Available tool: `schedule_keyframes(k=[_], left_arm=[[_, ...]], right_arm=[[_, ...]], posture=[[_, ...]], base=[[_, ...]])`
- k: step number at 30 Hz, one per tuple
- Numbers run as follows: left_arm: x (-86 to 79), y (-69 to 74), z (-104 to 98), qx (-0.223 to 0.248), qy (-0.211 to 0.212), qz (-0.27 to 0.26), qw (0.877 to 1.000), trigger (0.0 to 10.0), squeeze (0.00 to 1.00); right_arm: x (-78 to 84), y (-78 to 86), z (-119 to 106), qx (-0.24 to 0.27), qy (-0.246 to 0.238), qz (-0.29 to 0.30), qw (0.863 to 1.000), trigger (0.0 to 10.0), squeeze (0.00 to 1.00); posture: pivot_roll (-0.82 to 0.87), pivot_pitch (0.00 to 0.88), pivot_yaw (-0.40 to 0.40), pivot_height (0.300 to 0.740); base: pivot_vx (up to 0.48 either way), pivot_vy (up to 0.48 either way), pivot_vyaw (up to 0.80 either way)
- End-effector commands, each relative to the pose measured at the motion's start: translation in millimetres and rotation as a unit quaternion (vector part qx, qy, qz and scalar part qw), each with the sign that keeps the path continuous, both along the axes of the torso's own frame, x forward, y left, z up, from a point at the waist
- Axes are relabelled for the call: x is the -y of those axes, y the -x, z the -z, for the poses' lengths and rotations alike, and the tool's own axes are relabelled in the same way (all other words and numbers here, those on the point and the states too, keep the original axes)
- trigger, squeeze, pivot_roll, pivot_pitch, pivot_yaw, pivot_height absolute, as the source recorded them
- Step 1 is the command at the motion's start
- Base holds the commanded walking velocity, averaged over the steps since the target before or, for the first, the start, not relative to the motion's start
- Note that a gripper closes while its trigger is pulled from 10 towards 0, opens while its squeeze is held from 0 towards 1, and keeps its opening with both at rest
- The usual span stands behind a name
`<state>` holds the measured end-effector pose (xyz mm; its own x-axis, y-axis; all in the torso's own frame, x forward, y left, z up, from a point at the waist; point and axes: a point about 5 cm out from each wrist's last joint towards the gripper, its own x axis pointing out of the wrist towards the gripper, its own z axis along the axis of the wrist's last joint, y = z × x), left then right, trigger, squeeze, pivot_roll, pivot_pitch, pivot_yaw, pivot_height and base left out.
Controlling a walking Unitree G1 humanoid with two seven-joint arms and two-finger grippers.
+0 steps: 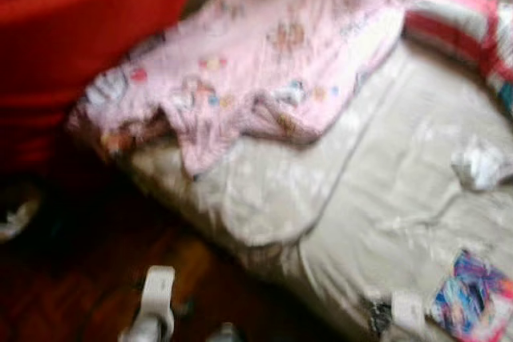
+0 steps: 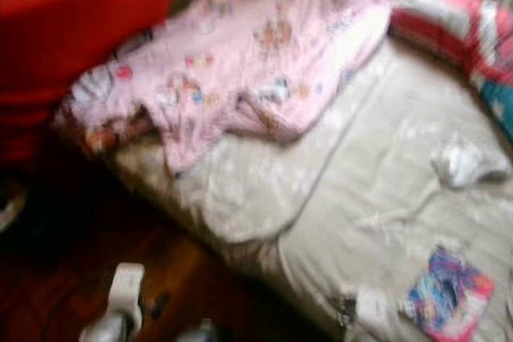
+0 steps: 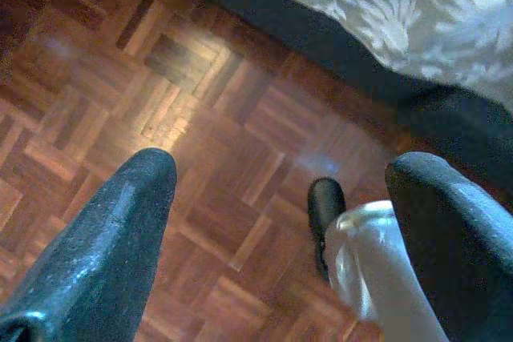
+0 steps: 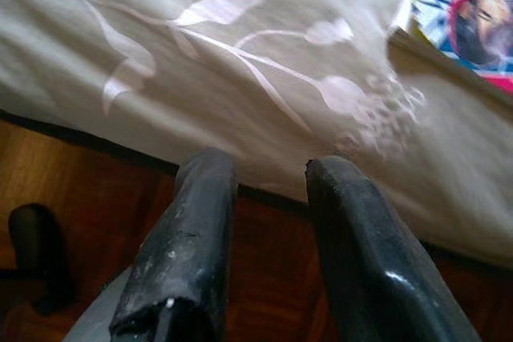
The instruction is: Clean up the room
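Two-thirds of the head views are taken up by a low bed covered in a pale grey, leaf-patterned bedspread, blurred throughout. Across its far left portion a rumpled pink printed blanket is spread, one corner hanging over the near edge. A large red upholstered mass is seen beside the bed at upper left; its nature cannot be told. Dark reddish parquet flooring is recorded below the bed. At the far right a red, pink and white striped cushion is laid on the bed. A colourful blue and pink printed magazine or packet lies flat near the bed's near right edge; a crumpled white item rests further back, apart from it.

The left gripper is held over the parquet, fingers spread wide, with nothing between them. The right gripper is held just off the bed's edge, fingers a narrow gap apart and nothing gripped, the printed item lying beyond them.
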<state>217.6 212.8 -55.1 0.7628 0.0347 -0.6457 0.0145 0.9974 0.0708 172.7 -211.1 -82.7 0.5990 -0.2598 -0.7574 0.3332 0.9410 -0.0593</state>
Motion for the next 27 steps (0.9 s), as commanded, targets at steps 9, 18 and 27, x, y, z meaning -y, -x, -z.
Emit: schedule_keyframes(k=[9, 18, 27], left_arm=[[-2.6, 10.1, 6.4, -0.021, 0.005, -0.011, 1.000, 10.0, 0.00], [-2.9, 10.8, 6.9, -0.024, 0.006, -0.013, 1.000, 10.0, 0.00], [-2.5, 9.3, 6.2, -0.022, 0.006, -0.012, 1.000, 10.0, 0.00]], right_arm=[[-2.3, 4.7, 2.7, -0.007, -0.006, -0.002, 1.000, 10.0, 0.00], [-0.9, 4.5, 2.4, -0.007, -0.006, 0.003, 1.000, 10.0, 0.00], [-0.1, 1.9, 1.1, -0.003, -0.007, 0.008, 1.000, 10.0, 0.00]], posture=[[0.13, 0.183, 0.033, 0.740], [0.13, 0.182, 0.033, 0.740], [0.13, 0.177, 0.034, 0.740]], base=[[0.000, 0.480, 0.00], [0.000, 0.480, 0.00], [0.000, 0.480, 0.00]])
